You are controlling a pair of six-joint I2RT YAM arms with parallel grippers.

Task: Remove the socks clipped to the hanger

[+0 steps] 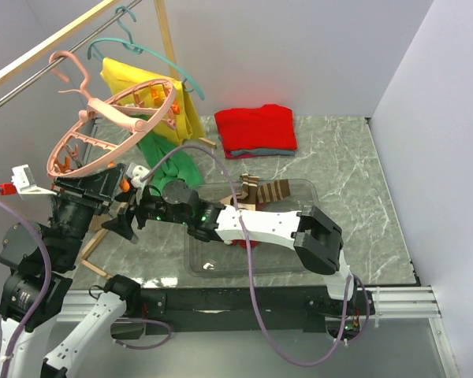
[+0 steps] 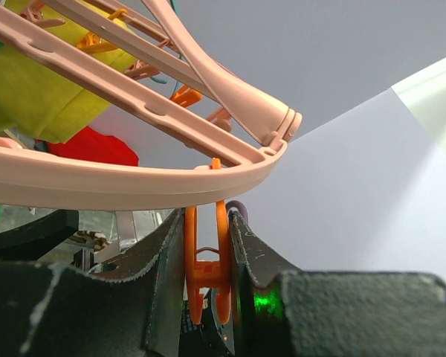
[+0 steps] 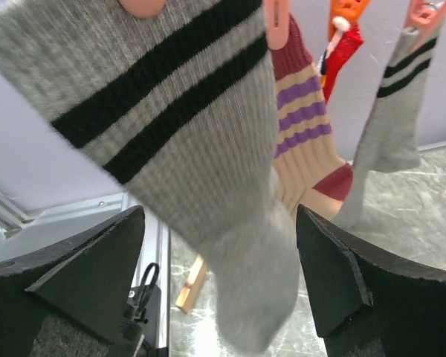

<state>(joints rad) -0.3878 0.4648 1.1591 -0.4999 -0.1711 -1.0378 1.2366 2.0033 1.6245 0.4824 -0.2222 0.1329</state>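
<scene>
The pink ring hanger (image 1: 102,134) hangs from the rail at the upper left. My left gripper (image 1: 124,185) is just below its near rim (image 2: 134,178). It is shut on an orange clip (image 2: 206,268) that hangs from the rim. My right gripper (image 1: 130,220) is open below the ring. A grey sock with black stripes (image 3: 201,141) hangs clipped between its fingers (image 3: 97,268), touching neither. Behind it hang a tan, purple and maroon striped sock (image 3: 308,149), a red sock (image 3: 340,52) and another grey sock (image 3: 390,119). A brown striped sock (image 1: 272,191) lies in the clear bin (image 1: 299,264).
A yellow shirt (image 1: 154,90) on a teal coat hanger (image 1: 142,49) and a green garment (image 1: 169,161) hang behind the ring. A folded red garment (image 1: 256,130) lies at the back. The wooden rack rail (image 1: 55,39) and its leg (image 3: 189,286) are at the left.
</scene>
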